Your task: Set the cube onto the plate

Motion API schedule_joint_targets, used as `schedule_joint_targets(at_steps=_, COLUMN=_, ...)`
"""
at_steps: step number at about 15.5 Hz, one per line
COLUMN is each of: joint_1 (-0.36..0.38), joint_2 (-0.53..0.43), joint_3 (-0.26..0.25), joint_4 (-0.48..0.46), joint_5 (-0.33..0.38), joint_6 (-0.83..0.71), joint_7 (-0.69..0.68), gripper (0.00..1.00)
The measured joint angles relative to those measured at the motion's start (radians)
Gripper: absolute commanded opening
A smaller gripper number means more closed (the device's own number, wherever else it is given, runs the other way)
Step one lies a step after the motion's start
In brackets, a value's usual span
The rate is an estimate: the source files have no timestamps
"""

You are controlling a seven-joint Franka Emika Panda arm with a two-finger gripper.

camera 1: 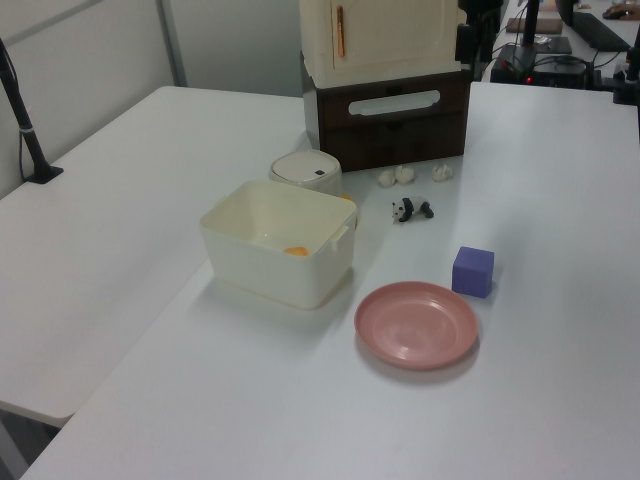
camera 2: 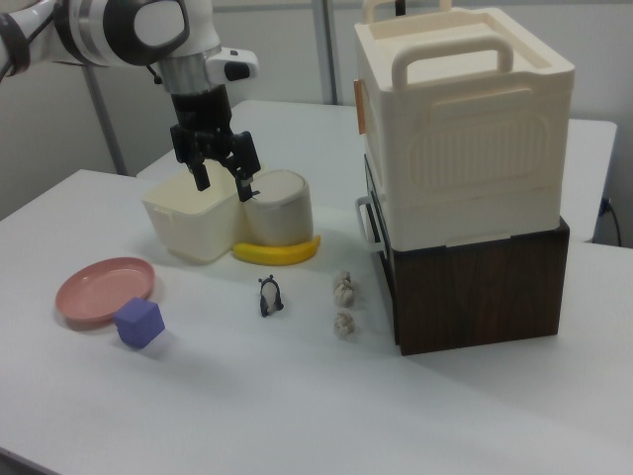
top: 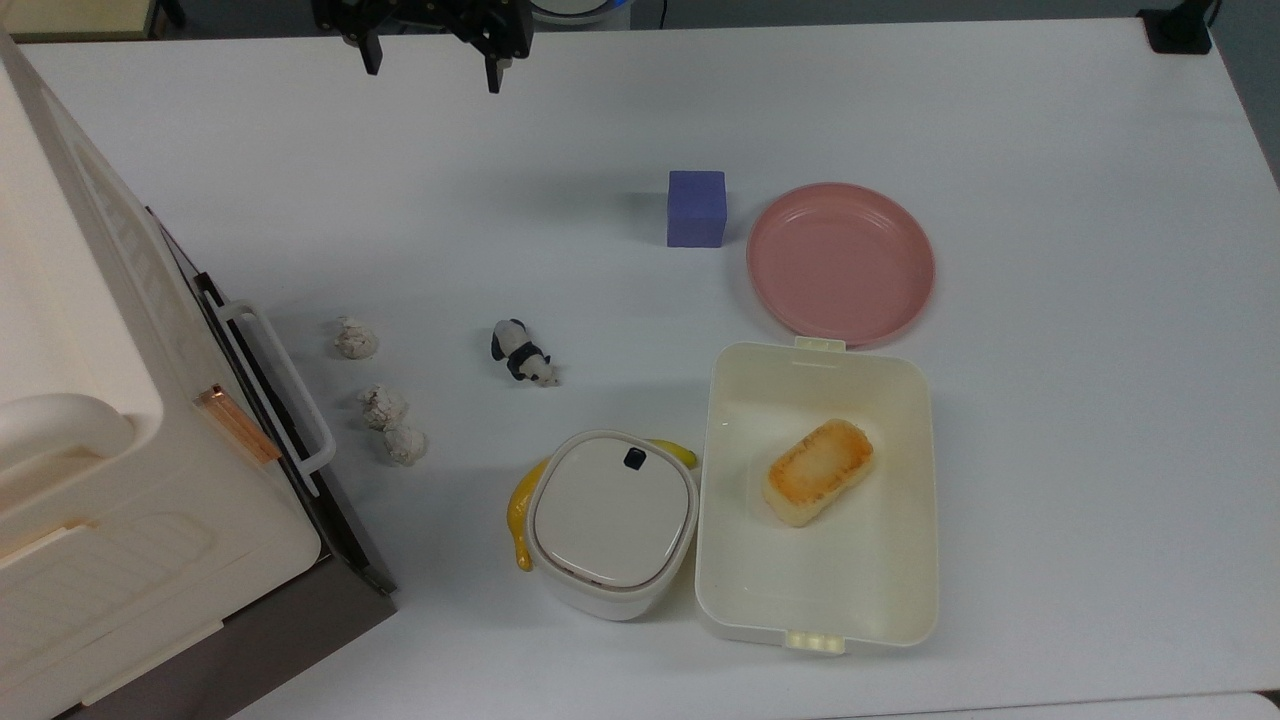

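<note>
White tabletop (top: 1050, 420) carries everything. At the top view's upper edge the gripper (top: 430, 62) hangs with its jaws spread wide, holding nothing, well apart from the cube (top: 696, 208). That blue-purple cube sits flat on the tabletop just beside the pink plate (top: 840, 262), on the top view's left of it, not touching; its faces are alike, so it has no long axis, and its edges run nearly square to the tabletop's edges. In the right view the arm shows above the cream container (camera 2: 193, 226) and the lidded white pot (camera 2: 278, 220), with a banana (camera 2: 278, 253) curled at the pot's foot. From above, a toasted bread piece (top: 818, 472) lies inside the container; the left view shows little of it. A panda figure (top: 522, 353) and three white lumps (top: 383, 404) lie near a cream box stacked on a brown drawer unit (camera 2: 475, 287).
</note>
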Motion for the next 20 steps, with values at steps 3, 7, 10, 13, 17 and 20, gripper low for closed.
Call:
schedule_joint_targets(at_steps=3, joint_1=0.005, joint_2=0.001, joint_3=0.002, joint_4=-0.025, joint_5=0.003, joint_6=0.0, joint_7=-0.028, gripper=1.0)
schedule_joint_targets(at_steps=7, joint_1=0.011, joint_2=0.007, joint_3=0.002, joint_4=-0.038, joint_5=0.003, joint_6=0.0, joint_7=-0.036, gripper=1.0)
schedule_joint_targets(at_steps=10, joint_1=0.011, joint_2=0.007, joint_3=0.002, joint_4=-0.038, joint_5=0.003, joint_6=0.0, joint_7=-0.036, gripper=1.0)
schedule_joint_targets(at_steps=13, joint_1=0.011, joint_2=0.007, joint_3=0.002, joint_4=-0.038, joint_5=0.003, joint_6=0.0, joint_7=-0.036, gripper=1.0)
schedule_joint_targets(at_steps=17, joint_1=0.012, joint_2=0.007, joint_3=0.003, joint_4=-0.04, joint_5=0.003, joint_6=0.0, joint_7=-0.038, gripper=1.0)
schedule_joint_targets(at_steps=20, joint_1=0.045, joint_2=0.02, joint_3=0.007, joint_4=-0.066, joint_5=0.009, joint_6=0.003, joint_7=-0.043, gripper=1.0)
